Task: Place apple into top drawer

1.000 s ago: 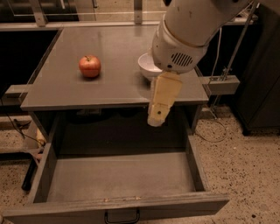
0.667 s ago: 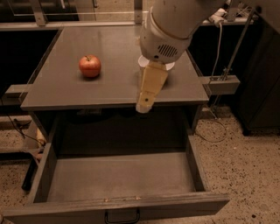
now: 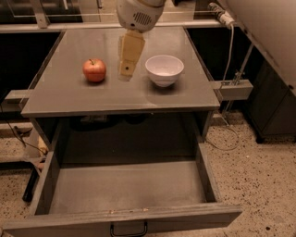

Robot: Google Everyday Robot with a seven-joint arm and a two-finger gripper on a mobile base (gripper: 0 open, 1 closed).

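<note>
Over the table (image 3: pixel 115 98), between the apple (image 3: pixel 94 70) and the bowl (image 3: pixel 164 69), my gripper (image 3: pixel 124 73) hangs from the arm's white wrist (image 3: pixel 138 14), pointing down with a slight tilt; it touches neither of them. I see it side-on as one pale yellow slab, so I cannot tell whether it is released or clenched. The apple stands stem up on the table, just beside the gripper on the left of my view; the white bowl stands upright on the other side. Below the table's front edge the top drawer (image 3: pixel 125 187) is pulled out toward me; its black handle (image 3: pixel 128 229) shows on the front panel.
</note>
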